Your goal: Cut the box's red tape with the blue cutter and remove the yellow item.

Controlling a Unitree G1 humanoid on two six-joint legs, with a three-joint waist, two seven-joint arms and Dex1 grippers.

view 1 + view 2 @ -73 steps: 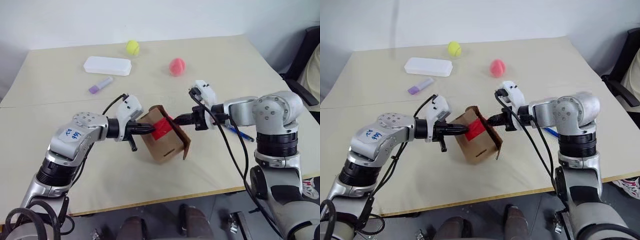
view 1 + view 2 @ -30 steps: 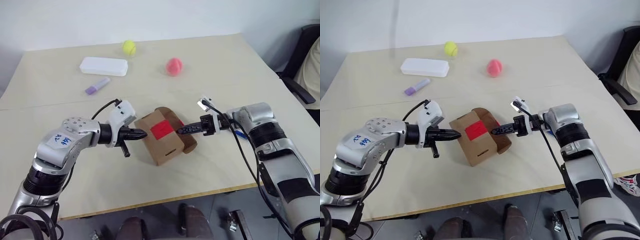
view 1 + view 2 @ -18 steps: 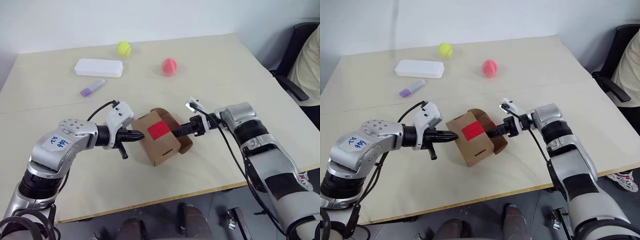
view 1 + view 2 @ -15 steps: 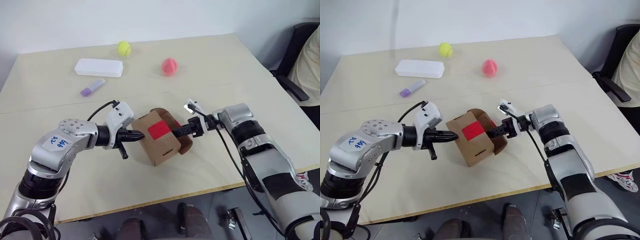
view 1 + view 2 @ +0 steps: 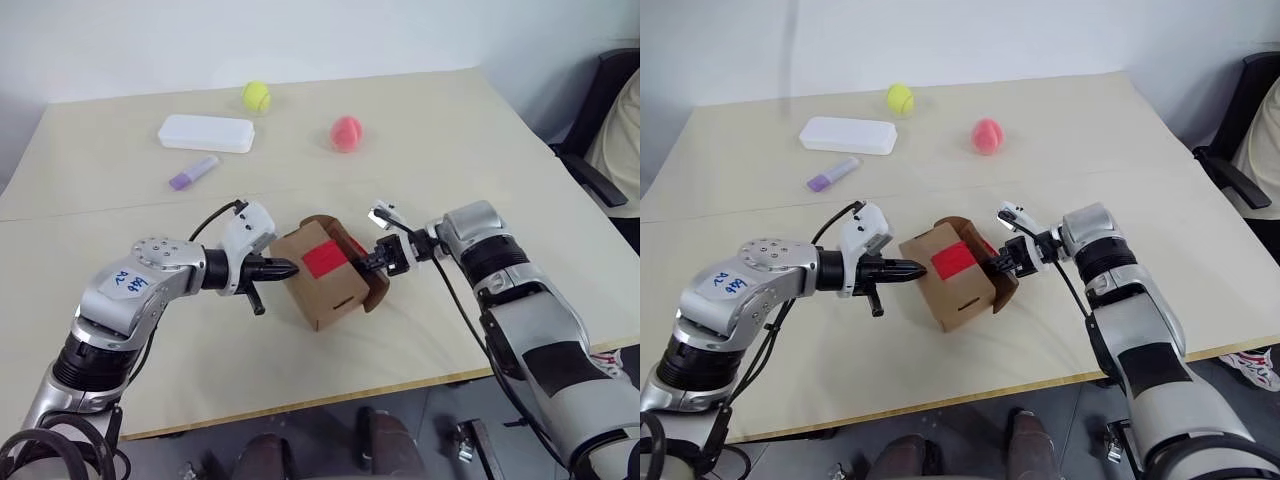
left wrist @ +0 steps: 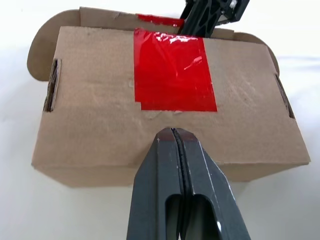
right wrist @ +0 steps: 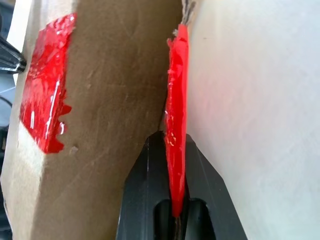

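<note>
The tape looks cut already — the job now is opening the box [image 5: 325,275] to get at the yellow thing, which must be inside. The right claw [image 7: 172,200] is pinched shut on the lid flap, right where a strip of red tape [image 7: 176,130] wraps its edge. Next, it should pull the flap up and back, slowly. The left claw [image 6: 179,145] is shut with nothing in it — its tip pushes on the box's top to keep it steady. Both arms reach in from opposite sides.
</note>
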